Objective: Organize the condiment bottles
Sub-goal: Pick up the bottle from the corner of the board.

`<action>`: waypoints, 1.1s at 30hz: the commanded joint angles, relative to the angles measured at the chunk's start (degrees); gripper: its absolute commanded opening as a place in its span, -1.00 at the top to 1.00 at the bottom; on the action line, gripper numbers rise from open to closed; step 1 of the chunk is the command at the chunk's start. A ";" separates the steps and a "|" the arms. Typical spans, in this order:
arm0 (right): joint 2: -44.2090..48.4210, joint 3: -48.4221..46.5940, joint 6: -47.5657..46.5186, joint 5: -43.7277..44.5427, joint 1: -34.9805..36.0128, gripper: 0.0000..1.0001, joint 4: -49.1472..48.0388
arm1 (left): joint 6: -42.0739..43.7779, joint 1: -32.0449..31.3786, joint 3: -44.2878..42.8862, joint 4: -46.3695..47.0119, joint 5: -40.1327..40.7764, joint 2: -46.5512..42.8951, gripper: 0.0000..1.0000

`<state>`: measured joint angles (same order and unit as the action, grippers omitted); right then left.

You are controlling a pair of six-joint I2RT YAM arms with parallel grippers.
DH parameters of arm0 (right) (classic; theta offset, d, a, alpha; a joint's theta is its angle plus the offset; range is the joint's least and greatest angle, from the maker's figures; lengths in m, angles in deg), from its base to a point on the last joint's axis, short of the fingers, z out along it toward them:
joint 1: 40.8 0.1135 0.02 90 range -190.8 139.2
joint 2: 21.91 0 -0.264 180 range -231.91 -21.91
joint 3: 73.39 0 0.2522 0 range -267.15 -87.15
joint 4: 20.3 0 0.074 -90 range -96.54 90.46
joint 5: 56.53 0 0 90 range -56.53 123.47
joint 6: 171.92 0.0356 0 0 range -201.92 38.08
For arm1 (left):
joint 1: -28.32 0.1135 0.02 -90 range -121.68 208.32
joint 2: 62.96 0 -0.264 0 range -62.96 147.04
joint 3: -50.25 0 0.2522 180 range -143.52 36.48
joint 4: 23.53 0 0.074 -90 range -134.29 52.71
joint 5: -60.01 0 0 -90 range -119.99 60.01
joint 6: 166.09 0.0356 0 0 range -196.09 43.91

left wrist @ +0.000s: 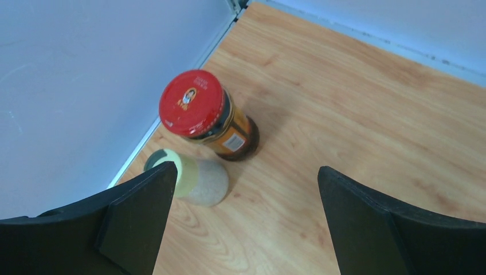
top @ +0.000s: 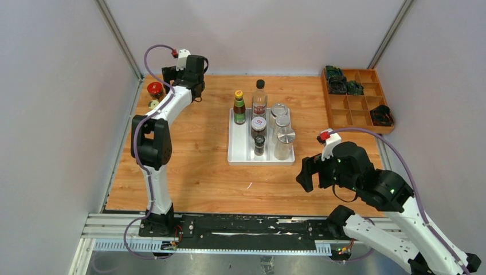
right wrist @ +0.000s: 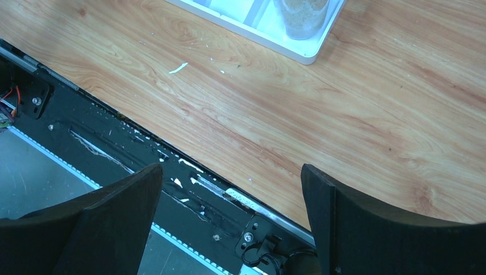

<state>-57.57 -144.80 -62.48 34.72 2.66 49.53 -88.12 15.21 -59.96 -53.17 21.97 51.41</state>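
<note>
Two stray bottles: red-lidded jar (left wrist: 192, 103) and pale-capped shaker (left wrist: 198, 182), side by side at the table's (top: 195, 172) far-left edge.
Other bottles (top: 259, 98): upright in the white tray (top: 236, 150), mid-table.
Left gripper (left wrist: 246, 177): wide open, empty, above those two.
Right gripper (right wrist: 230, 172): wide open, empty, over the near edge.

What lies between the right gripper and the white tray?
Bare wood tabletop, with a small white scrap off to the side, lies between the right gripper and the white tray; the right wrist view shows it.
</note>
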 commanded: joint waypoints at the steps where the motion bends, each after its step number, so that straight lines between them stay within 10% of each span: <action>1: -0.36 0.73 -1.38 -2.27 -0.21 -0.93 -0.61 | -1.26 2.34 -4.36 3.41 0.47 4.28 -1.00; 23: -4.26 0.85 -2.48 -4.04 -0.14 -0.93 -2.93 | -5.04 11.53 -16.54 -1.14 -4.39 17.21 -0.97; 33: -7.06 1.50 -3.25 -5.55 -0.15 -0.93 -5.31 | -7.06 12.07 -5.52 4.23 -7.30 10.99 -0.94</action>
<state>-64.08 -144.28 -64.20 30.79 2.66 45.53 -91.97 27.48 -69.10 -47.53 17.01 63.52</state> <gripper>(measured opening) 0.967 0.974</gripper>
